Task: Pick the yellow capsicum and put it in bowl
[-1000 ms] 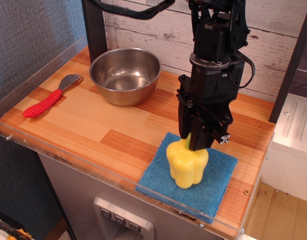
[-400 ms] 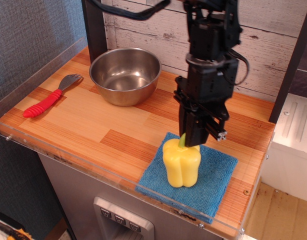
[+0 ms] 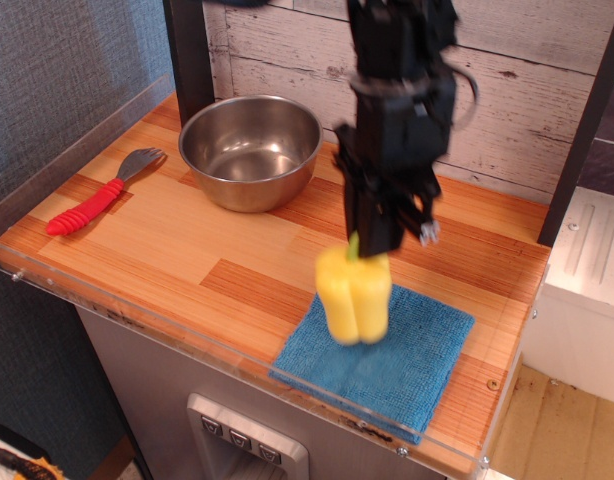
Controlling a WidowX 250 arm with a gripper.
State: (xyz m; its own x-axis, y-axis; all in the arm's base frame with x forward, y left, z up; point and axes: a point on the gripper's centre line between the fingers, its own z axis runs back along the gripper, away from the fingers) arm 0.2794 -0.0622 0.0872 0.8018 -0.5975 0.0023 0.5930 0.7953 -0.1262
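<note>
Gripping the capsicum by its stem, my gripper holds it over the cloth, right of the empty bowl; carry and drop remain.

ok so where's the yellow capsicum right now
The yellow capsicum hangs by its stem from the gripper, above the blue cloth's left edge, right of the bowl.

1. One view only, set in front of the worktop and above it, looking down at a slant toward the plank wall behind.
2. It stands fairly near: the whole worktop fits, but the arm is cut off at the top edge.
3. The worktop runs diagonally, its near corner lower right.
</note>
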